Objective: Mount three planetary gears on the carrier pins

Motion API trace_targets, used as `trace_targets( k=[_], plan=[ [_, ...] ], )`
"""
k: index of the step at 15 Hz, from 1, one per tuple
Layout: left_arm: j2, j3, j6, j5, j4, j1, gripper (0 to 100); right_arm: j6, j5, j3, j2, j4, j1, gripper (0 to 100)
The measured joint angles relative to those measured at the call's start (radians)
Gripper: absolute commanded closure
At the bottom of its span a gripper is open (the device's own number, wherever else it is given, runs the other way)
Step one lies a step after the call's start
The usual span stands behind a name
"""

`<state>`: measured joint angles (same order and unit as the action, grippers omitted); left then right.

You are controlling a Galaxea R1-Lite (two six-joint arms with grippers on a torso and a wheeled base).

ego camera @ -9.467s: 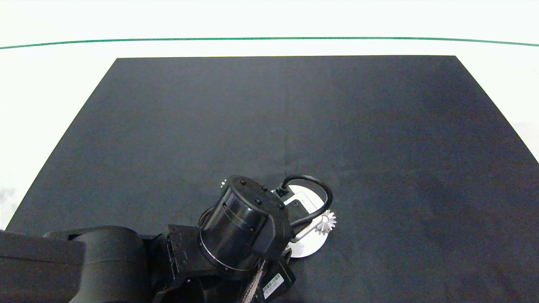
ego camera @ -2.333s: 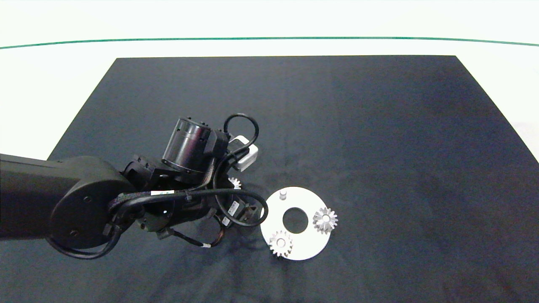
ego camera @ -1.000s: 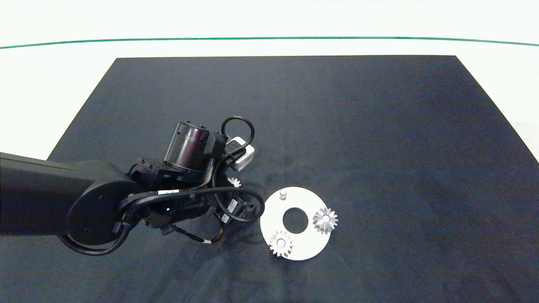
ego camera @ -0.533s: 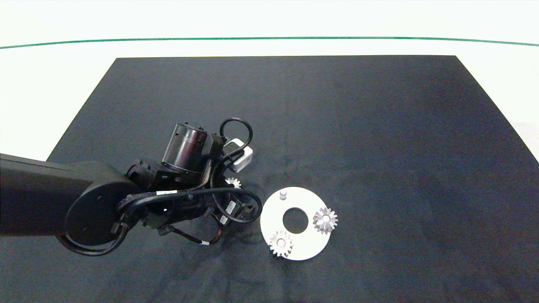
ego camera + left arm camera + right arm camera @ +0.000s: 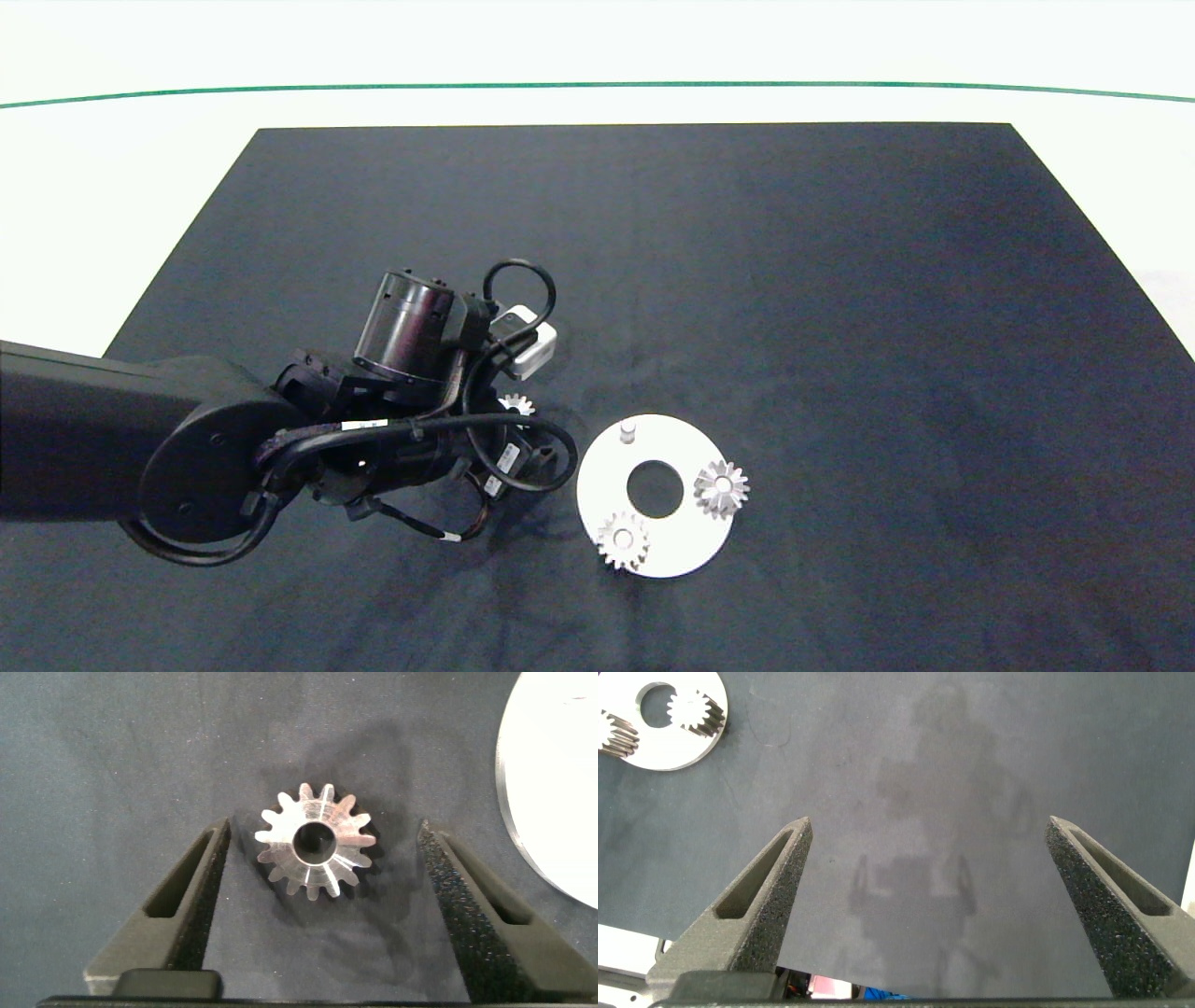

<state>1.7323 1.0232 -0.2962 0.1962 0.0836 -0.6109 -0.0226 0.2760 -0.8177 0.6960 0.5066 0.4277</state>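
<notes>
A big dark mat (image 5: 653, 280) covers the table and fills most of the head view. The left arm comes in from the left edge, and its left gripper (image 5: 318, 905) hangs low over the mat, left of the middle of the picture. The white disc (image 5: 686, 448) lies just right of it, below the middle. Two gears sit on the disc: one (image 5: 721, 488) at its right side and one (image 5: 623, 540) at its lower left. One bare pin (image 5: 627, 429) stands at the top of the disc.

The last loose gear (image 5: 316, 845) lies flat on the mat, just beside the disc's left edge. The left gripper's fingers are spread wide, one on each side of this gear, and neither touches it.

The right gripper (image 5: 929, 896) hangs high over bare mat, fingers spread wide, holding nothing.

The gear is small and toothed, and it sits a bit closer to one finger. That finger may hit first and push it sideways, so it could slide, tip, or slip out. The soft mat may wrinkle too.
</notes>
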Motion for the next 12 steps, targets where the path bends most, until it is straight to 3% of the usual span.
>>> trace_targets(
  k=[12],
  plan=[
    [0.001, -0.004, -0.008, -0.002, 0.024, -0.003, 49, 0.0, 0.0, -0.001, 0.0, 0.0, 0.0, 0]
  ],
)
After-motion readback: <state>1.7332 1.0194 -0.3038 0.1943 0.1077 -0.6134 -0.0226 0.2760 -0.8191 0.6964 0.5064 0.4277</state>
